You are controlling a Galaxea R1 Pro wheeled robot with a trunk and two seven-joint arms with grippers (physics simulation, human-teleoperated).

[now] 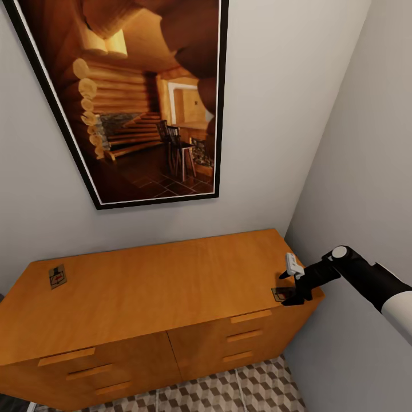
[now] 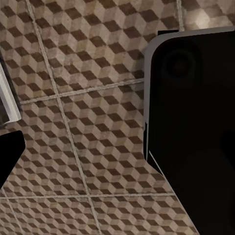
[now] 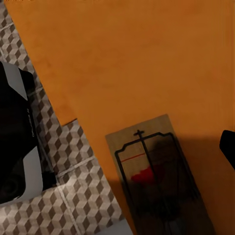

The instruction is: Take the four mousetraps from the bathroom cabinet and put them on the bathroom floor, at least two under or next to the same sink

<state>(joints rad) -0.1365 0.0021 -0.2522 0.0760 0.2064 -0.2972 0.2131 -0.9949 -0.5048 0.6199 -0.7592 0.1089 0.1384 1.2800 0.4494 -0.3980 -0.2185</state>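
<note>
The orange-brown cabinet [image 1: 171, 286] stands against the wall, its drawers closed. One mousetrap [image 1: 57, 276] lies flat on its top at the far left. A second mousetrap [image 1: 279, 294] lies at the top's right front edge, seen close in the right wrist view as a tan board [image 3: 156, 181] with dark wire and a red patch. My right gripper [image 1: 285, 289] hovers right over this trap, open, with one fingertip [image 3: 228, 146] beside the board. The left wrist view looks down on the cube-patterned floor [image 2: 88, 98], with one dark fingertip [image 2: 9, 156] at the picture's edge. The sink is out of view.
A large framed picture [image 1: 137, 97] hangs above the cabinet. A grey side wall [image 1: 355, 143] closes in just right of the cabinet and my right arm. Patterned floor [image 1: 252, 383] shows below the drawers. My dark base [image 2: 196, 122] sits on the tiles, also the black shape [image 3: 14, 142] beside the cabinet.
</note>
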